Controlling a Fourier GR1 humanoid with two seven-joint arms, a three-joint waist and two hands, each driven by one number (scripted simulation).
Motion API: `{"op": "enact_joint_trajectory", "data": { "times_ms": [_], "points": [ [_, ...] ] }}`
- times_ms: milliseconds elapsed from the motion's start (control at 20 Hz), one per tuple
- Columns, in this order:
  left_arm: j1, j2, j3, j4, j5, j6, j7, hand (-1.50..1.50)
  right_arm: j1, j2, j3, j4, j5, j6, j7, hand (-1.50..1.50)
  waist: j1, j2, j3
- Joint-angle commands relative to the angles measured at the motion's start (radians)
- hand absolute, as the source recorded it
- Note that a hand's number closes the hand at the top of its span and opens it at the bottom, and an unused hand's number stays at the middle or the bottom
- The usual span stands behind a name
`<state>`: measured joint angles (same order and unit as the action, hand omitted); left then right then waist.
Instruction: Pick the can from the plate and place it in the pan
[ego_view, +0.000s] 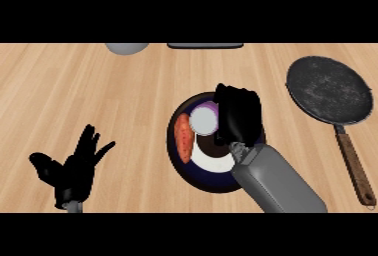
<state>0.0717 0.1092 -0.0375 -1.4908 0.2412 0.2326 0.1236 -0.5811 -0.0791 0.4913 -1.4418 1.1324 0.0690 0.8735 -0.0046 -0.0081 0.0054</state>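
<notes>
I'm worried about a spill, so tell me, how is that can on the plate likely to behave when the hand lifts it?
The can stands upright with a round top, so it is probably rigid, and smooth-sided enough to slip. Tipped, it would likely roll. The right hand is beside it on the plate, so a nudge might topple it.

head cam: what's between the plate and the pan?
In the head view, the robot's right hand hangs over the plate's right side, beside the can. From there to the pan only bare wooden counter shows.

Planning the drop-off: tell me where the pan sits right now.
In the head view the pan lies at the counter's upper right, handle toward the lower edge, right of the plate and the right hand.
</notes>
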Motion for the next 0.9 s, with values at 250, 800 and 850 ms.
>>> {"op": "enact_joint_trajectory", "data": {
  "times_ms": [250,800,850],
  "points": [
    [0.042,-0.039,-0.04,0.021,-0.031,0.006,-0.007,0.0,-0.025,-0.032,-0.141,-0.242,0.057,0.071,0.108,1.5,0.003,0.006,-0.006],
    [-0.02,0.014,0.041,0.049,0.005,-0.037,0.025,0.0,-0.07,-0.154,-0.453,-0.037,-0.085,-0.084,-0.149,1.5,0.009,0.01,-0.005],
    [-0.006,-0.026,0.003,0.081,-0.026,-0.02,-0.018,0.0,-0.052,-0.194,-0.469,0.023,-0.075,-0.131,-0.21,1.5,0.01,0.012,-0.005]
  ]
}}
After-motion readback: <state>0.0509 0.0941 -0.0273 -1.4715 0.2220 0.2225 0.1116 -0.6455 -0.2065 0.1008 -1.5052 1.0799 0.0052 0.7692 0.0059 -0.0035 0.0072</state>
